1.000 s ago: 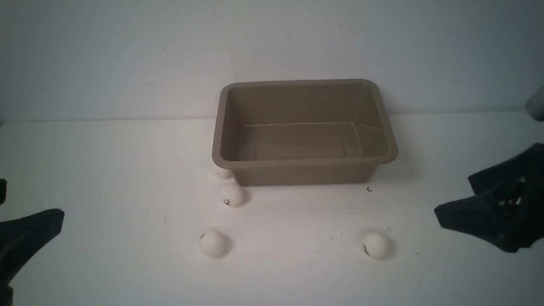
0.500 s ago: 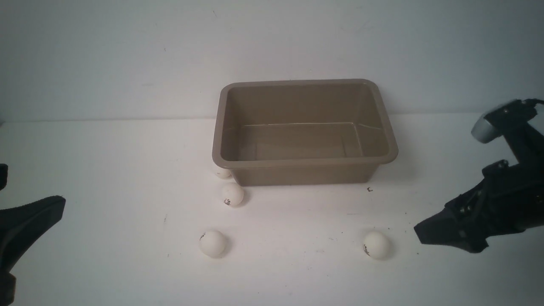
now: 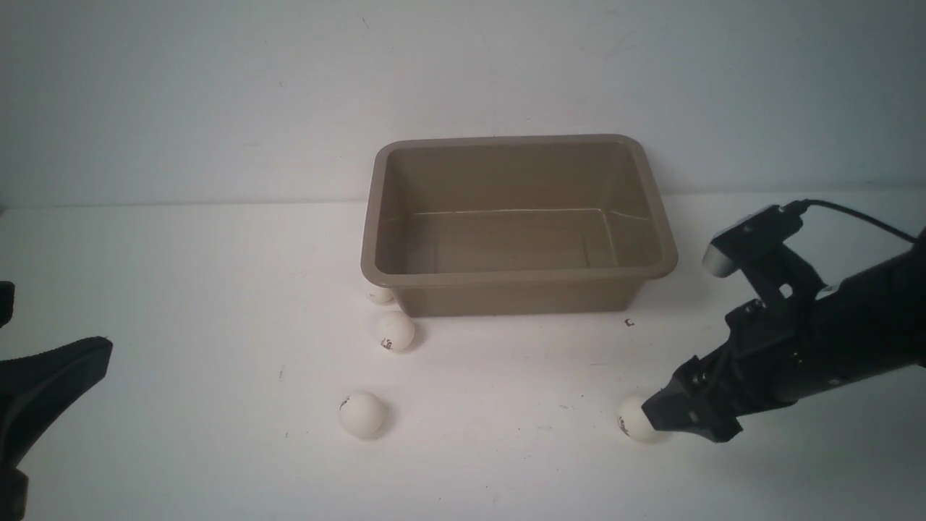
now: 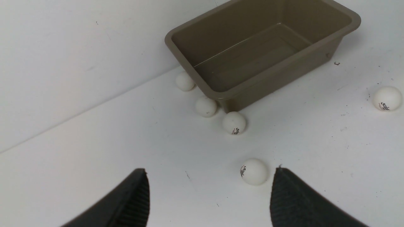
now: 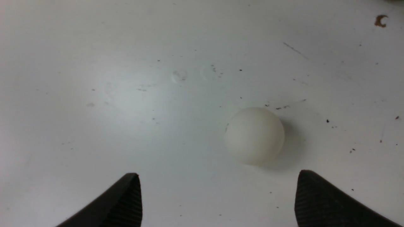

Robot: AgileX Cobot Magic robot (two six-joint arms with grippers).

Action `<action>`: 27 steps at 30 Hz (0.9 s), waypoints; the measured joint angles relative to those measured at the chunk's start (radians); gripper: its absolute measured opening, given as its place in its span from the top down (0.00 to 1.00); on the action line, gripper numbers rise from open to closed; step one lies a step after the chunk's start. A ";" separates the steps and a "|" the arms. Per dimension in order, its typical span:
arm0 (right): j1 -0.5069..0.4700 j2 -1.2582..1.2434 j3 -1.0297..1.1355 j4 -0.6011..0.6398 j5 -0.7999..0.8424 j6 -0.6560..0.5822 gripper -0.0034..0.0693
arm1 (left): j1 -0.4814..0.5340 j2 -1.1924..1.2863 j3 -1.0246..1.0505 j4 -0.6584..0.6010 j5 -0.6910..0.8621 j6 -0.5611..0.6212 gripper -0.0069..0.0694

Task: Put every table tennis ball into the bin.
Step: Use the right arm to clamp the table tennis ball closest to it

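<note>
Though open, R gripper (image 5: 217, 176) nr ball (image 5: 254, 135)

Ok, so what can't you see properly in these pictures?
Front view: one ball beside the bin is hidden behind it; only the left wrist view shows it.
Front view: the corner ball sits half under the bin's rim.
Front view: the right jaws cover part of the right ball.
Front view: the left jaws are cut off by the edge.
The balls' logos are too small to read.

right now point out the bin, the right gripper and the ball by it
bin (image 3: 518, 276): front view, near rim
right gripper (image 5: 217, 173): right wrist view, midway between fingertips
ball by the right gripper (image 5: 254, 135): right wrist view, its middle
</note>
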 joint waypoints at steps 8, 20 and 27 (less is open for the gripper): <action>0.000 0.140 -0.111 -0.021 0.009 0.007 0.18 | 0.000 0.000 0.000 0.000 0.013 0.000 0.31; 0.000 0.275 -0.217 -0.032 0.136 0.030 0.21 | 0.000 0.000 0.000 0.000 0.015 0.000 0.31; 0.003 0.275 -0.221 -0.075 0.159 0.033 0.21 | 0.000 0.000 0.001 0.000 0.015 0.000 0.31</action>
